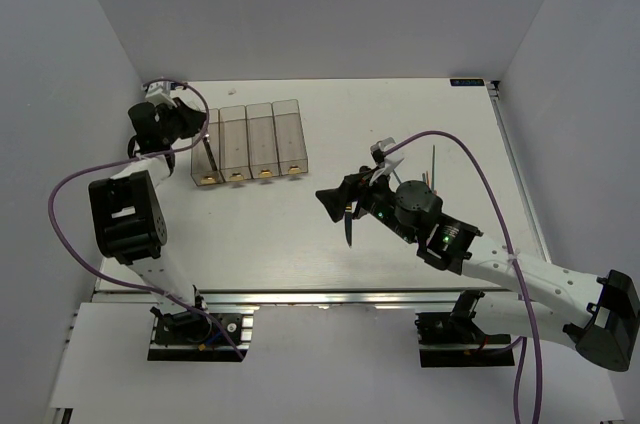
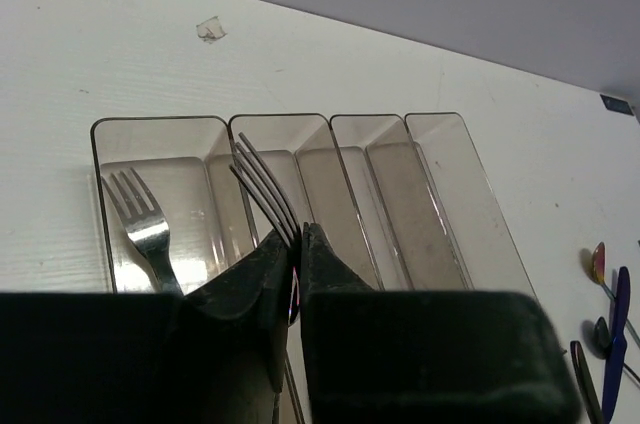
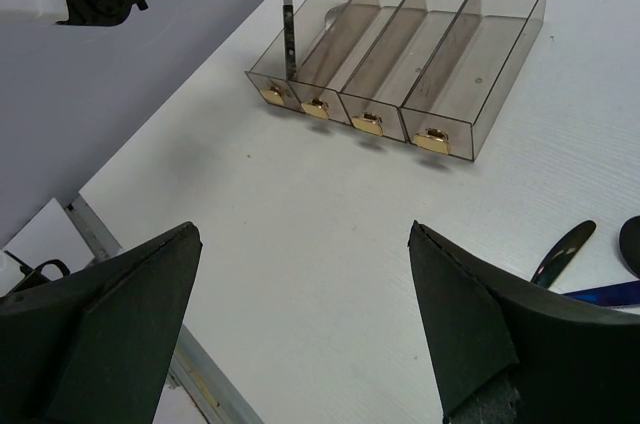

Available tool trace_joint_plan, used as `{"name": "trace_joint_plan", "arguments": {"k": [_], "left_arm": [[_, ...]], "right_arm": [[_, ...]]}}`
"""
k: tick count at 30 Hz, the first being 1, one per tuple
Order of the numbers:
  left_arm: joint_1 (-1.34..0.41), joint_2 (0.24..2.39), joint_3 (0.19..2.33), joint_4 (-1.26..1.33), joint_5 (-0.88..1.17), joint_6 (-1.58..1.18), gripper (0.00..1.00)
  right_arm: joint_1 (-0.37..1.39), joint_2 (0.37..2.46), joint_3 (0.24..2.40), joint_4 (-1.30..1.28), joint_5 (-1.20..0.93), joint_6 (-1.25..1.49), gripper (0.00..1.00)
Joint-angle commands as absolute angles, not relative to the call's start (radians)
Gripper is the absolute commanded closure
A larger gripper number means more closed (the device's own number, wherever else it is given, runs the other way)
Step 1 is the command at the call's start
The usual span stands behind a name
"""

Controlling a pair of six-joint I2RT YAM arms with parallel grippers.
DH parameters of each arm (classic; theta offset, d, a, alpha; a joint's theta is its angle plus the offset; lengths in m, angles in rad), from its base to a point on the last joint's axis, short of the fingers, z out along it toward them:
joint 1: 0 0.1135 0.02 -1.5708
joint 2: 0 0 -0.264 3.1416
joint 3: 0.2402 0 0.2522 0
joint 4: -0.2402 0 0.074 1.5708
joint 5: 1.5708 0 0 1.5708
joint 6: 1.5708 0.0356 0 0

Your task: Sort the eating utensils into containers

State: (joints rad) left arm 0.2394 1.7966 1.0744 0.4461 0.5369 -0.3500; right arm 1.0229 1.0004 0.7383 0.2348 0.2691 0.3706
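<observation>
Where pale grey walls [image 1: 320, 4] box in the white table [image 1: 420, 114], four joined clear bins [image 1: 262, 139] sit far left. The right gripper [image 1: 340, 212] hovers mid-table, fingers spread wide. The left gripper [image 2: 300, 236] pinches a silver fork [image 2: 262, 179] upright, handle down in the leftmost bin, where another fork [image 2: 140, 222] lies.

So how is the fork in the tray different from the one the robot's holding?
The tray fork lies flat in the end bin; the held fork stands up steeply. The tray fork is free; the held fork is pinched by the left gripper. Both are shiny silver.
</observation>
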Motion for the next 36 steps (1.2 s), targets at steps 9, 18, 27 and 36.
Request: {"name": "trace_joint_plan", "arguments": {"k": [9,18,27,36], "left_arm": [[0.239,1.818,1.137,0.344,0.554,-0.313,0.60],[0.236,1.715,1.186,0.252,0.405,-0.328,0.42],[0.166,1.455,1.339,-0.334,-0.070,-0.434,0.02],[0.164,0.998,0.932,-0.271,0.280,-0.548,0.02]], "right_arm": [[1.028,0.977,0.732,0.295,0.265,0.391,0.11],[1.028,0.986,0.741,0.281,0.285,0.377,0.11],[1.026,1.195,0.972,-0.029,0.487,0.426,0.11],[0.841,1.299,1.058,-0.219,0.223,0.517,0.11]]}}
